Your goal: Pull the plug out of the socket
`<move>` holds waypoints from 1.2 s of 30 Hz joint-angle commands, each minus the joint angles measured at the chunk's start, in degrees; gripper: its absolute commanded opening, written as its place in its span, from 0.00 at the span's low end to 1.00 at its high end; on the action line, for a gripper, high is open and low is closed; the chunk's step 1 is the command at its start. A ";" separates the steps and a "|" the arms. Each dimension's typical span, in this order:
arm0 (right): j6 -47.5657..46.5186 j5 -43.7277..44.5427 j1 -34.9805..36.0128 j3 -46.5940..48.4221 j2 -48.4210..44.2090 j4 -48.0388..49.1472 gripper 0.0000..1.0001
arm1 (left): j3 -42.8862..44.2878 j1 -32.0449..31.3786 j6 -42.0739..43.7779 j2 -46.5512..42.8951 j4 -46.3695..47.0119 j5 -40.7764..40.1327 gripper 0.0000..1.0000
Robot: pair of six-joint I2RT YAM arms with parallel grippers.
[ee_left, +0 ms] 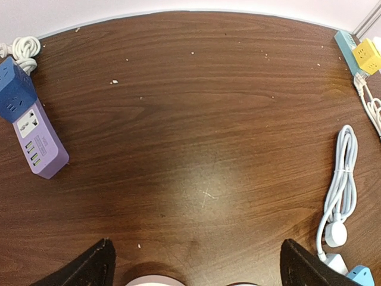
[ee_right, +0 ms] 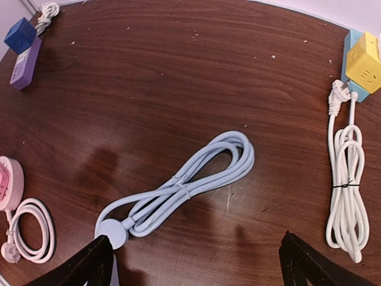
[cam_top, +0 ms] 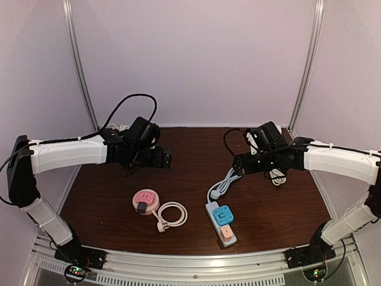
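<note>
Hanging spread wide above the table (cam_top: pixel 196 143): left claw (cam_top: pixel 167 158) left of centre, right claw (cam_top: pixel 237 162) right of centre, nothing between the fingers of either and nothing touched. Down at the near middle, well apart from both, pink round socket (cam_top: pixel 146 198) with dark plug (cam_top: pixel 142 208) seated in its top face, not yet pulled.

Just beside it on the right, a white coiled cord (cam_top: pixel 171 214). Farther right, a white power strip (cam_top: pixel 215 210) carrying a blue cube (cam_top: pixel 223 214) and a pink plug (cam_top: pixel 227 233), with a pale blue cord bundle (cam_top: pixel 223 186) leading off its far end, under the right claw. Socket top uncovered from above.

Seen from the left wrist, only a sliver of the socket's pink rim at the bottom edge between the dark fingers (ee_left: pixel 89 268), plug out of frame. But also a purple power strip (ee_left: pixel 40 143) with a dark blue cube (ee_left: pixel 15 89) at far left, mostly hidden under the arm from above, and a yellow cube (ee_left: pixel 366 55) in the far right corner.

Seen from the right wrist, pale blue bundle in the middle, a long white cord bundle (ee_right: pixel 345 185) near the yellow cube — socket cut by the left edge, plug not showing.
</note>
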 commanded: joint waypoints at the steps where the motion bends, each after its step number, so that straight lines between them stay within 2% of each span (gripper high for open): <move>1: 1.43 -2.80 5.86 -0.96 -1.05 -4.03 0.96 | -0.83 0.01 -0.48 -1.09 1.08 2.11 0.98; 6: 4.21 -4.39 13.47 -0.61 0.12 -7.29 0.92 | -1.02 0.71 1.32 -0.95 0.69 3.22 0.98; 10: 5.43 -8.94 15.11 -2.36 0.03 -7.20 0.91 | -1.50 1.82 2.24 -1.04 1.66 5.18 0.98; 15: 4.71 -13.84 14.70 -5.64 -1.02 -5.58 0.91 | -2.31 2.21 2.67 -1.73 2.76 6.28 0.98; 22: 5.66 -27.83 11.30 -13.06 -1.02 2.90 0.89 | -3.20 2.21 1.35 -2.05 3.49 6.62 0.98; 26: 5.83 -30.54 9.79 -16.12 -0.21 6.39 0.88 | -3.61 2.21 0.39 -1.96 4.08 6.93 0.98; 36: 8.61 -41.53 6.28 -17.48 6.34 17.18 0.74 | -4.42 2.21 -1.22 -2.36 4.51 7.44 0.98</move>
